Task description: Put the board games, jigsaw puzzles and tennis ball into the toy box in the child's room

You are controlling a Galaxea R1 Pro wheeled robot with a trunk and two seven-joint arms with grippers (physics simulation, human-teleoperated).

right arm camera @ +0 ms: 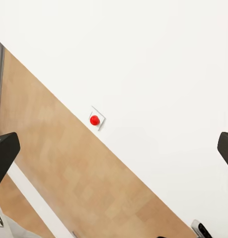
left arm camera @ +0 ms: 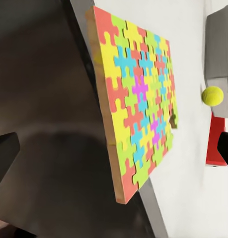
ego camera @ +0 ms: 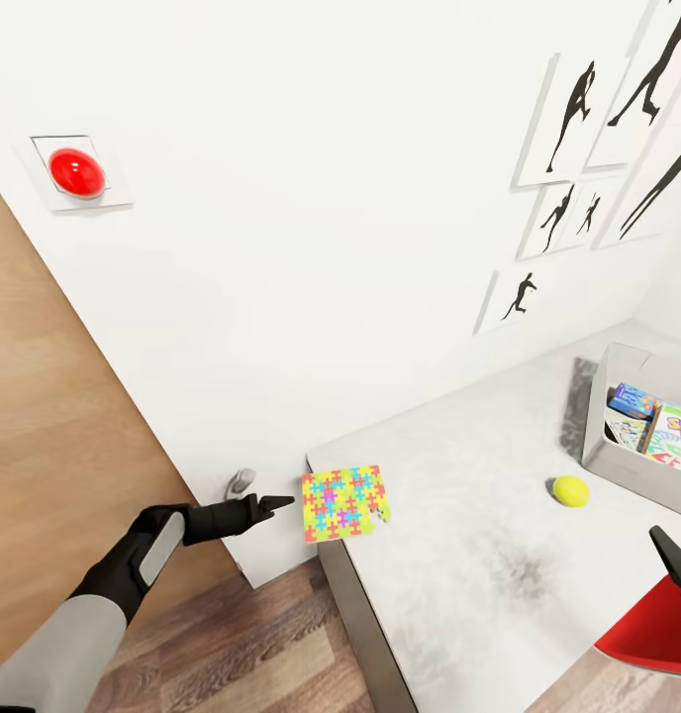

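Across the right half of the head view we see the light grey L-shaped table [ego camera: 459,515], and at its far right edge the pale grey lidless toy box [ego camera: 618,465], with what we count as two or three printed board game boxes [ego camera: 667,436] inside. One thin multicoloured jigsaw puzzle slab [ego camera: 344,502] lies at the table's near-left corner, overhanging the edge. One small yellow-green tennis ball [ego camera: 570,490] sits between slab and box. Our left gripper [ego camera: 273,504] points at the slab's edge from just beside it, jaws wide apart and empty. We should come in level and close on the overhanging edge. Our right gripper [right arm camera: 114,148] is spread open, empty, facing one red wall button [right arm camera: 94,119].
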